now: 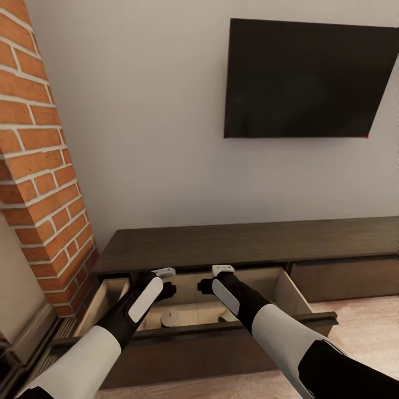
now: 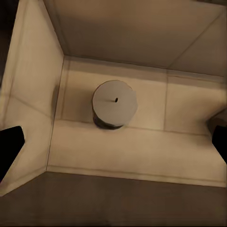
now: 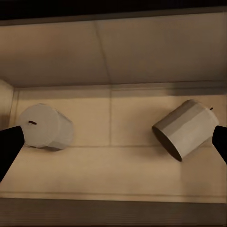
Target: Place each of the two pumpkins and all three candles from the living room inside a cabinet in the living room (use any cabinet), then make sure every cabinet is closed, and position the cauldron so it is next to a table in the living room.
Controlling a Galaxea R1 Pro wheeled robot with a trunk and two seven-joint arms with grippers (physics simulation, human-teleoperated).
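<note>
The dark-brown cabinet has a wide drawer pulled out, showing its pale beige inside. One cream candle stands upright on the drawer floor, under my left gripper, which is open and empty. My right gripper is open above two candles: an upright one and one tipped on its side. In the head view both grippers, left and right, hang over the drawer, with a candle between the arms. The pumpkins, cauldron and table are out of view.
A red brick chimney rises at the left, with a stone-coloured surround below it. A black television hangs on the pale wall. A shut drawer front lies to the right, above light wood floor.
</note>
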